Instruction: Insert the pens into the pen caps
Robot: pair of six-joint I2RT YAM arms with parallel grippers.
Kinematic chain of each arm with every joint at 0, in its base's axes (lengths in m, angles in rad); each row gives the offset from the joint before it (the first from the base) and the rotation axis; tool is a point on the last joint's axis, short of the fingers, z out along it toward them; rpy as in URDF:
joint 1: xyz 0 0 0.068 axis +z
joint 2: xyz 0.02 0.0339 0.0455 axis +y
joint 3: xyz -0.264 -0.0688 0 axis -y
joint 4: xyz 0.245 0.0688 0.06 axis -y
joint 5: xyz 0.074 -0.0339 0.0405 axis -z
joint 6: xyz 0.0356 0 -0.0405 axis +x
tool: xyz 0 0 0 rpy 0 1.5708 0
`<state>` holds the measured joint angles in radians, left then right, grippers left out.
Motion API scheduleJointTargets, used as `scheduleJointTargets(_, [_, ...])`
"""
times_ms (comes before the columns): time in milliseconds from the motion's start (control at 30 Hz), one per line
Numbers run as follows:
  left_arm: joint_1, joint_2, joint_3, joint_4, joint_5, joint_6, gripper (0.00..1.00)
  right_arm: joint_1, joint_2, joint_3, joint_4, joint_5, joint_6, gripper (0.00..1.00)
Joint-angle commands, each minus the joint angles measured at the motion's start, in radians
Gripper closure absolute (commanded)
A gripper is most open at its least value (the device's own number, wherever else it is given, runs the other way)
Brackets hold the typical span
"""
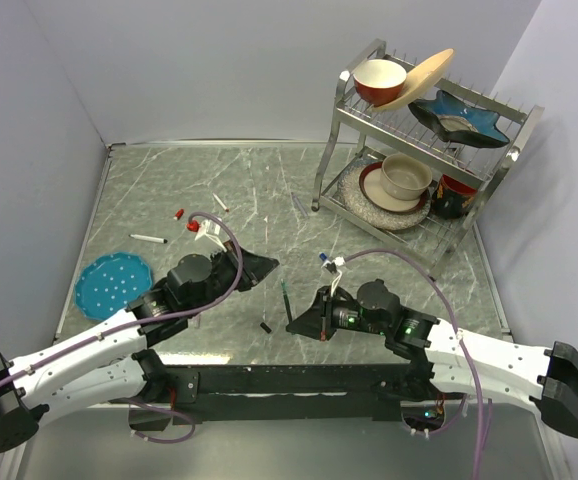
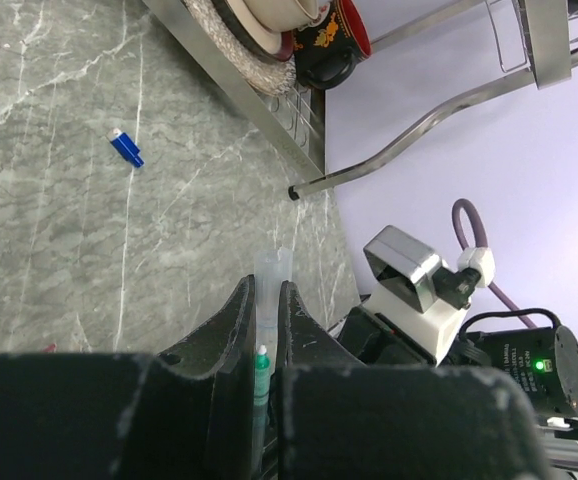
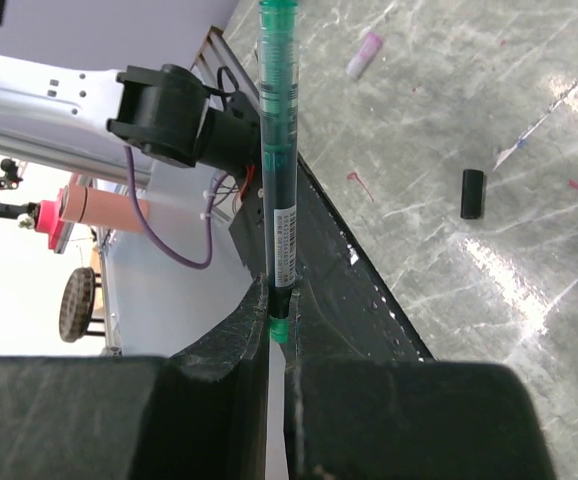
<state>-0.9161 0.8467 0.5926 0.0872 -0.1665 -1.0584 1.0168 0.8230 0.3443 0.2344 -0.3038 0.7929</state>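
A clear cap [image 2: 272, 264] is being pinched between the narrow fingers of the left gripper [image 2: 267, 290], its lower part being hidden. A black cap [image 1: 266, 327] is lying between the arms. The dark teal-green pen [image 3: 279, 150] is being clamped by the right gripper [image 3: 277, 310]; its barrel label is being left unreadable by blur.

table [image 1: 269, 190]: grey-green marble look, glossy, throws glare. Rack [image 1: 341, 112] at 1 o'clock: bright polished metal wire. Red bowl [image 1: 380, 82] on it: glazed, shiny. Right gripper [image 3: 277, 330] and left gripper [image 2: 266, 300]: matt black plastic, grainy. Green pen [image 3: 277, 150]: glossy translucent plastic with a paper-look label. Clear tube [image 2: 270, 268] in left gripper: smooth see-through plastic. Black cap [image 3: 472, 193]: satin plastic. Blue cap [image 2: 126, 148]: glossy.
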Motion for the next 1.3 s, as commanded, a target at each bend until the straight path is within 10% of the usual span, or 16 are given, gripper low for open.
scheduleJointTargets(0, [-0.004,-0.014,-0.013,0.055,0.03,0.02,0.99,0.009,0.002,0.064,0.049,0.022,-0.011,1.0])
scheduleJointTargets(900, [-0.049,-0.035,-0.071,0.098,0.087,0.02,0.99,0.011,-0.041,0.142,-0.075,0.144,-0.069,1.0])
scheduleJointTargets(1267, [-0.05,-0.103,0.001,-0.015,0.035,0.063,0.52,0.011,-0.077,0.14,-0.092,0.097,-0.103,1.0])
